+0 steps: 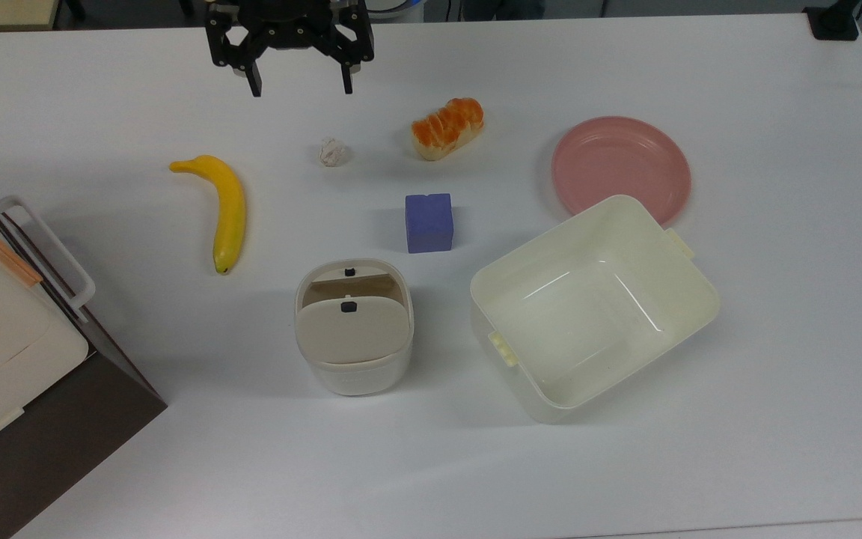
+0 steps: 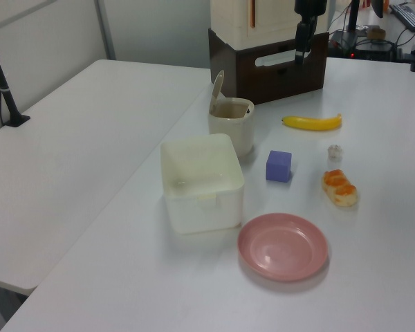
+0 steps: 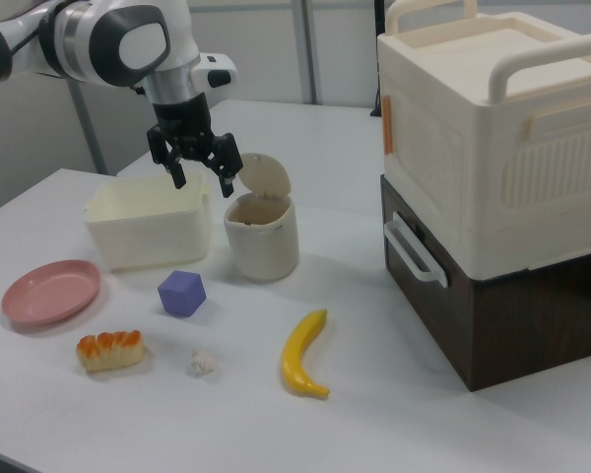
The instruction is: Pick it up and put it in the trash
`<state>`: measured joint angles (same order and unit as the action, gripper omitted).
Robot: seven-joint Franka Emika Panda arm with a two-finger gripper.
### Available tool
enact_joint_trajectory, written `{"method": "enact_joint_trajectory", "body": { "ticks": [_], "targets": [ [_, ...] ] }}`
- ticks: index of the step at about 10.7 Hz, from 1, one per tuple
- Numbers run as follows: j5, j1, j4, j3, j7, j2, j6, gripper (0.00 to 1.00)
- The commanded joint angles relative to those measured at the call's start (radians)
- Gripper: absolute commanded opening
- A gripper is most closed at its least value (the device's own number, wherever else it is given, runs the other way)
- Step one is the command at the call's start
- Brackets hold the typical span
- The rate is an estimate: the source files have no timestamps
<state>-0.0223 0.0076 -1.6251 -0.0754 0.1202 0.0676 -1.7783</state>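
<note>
Hand [image 1: 301, 81] spread, above paper wad [image 1: 333, 152]

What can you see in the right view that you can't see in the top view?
The right view gives the robot's arm, the tall cream box from the side, and the flap of the trash bin standing up. The top view gives the bare floor inside the tub and the bin's raised flap from above. Both share the paper wad, banana, blue cube, bread, pink plate and open gripper.
</note>
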Motion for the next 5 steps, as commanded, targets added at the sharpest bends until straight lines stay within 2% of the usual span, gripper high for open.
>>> {"method": "enact_joint_trajectory", "body": {
  "ticks": [1,5],
  "targets": [
    [-0.013,0.006,-0.018,-0.007,-0.007,-0.014,0.013,1.0],
    [-0.013,0.002,-0.018,-0.007,-0.004,-0.012,0.003,1.0]
  ]
}}
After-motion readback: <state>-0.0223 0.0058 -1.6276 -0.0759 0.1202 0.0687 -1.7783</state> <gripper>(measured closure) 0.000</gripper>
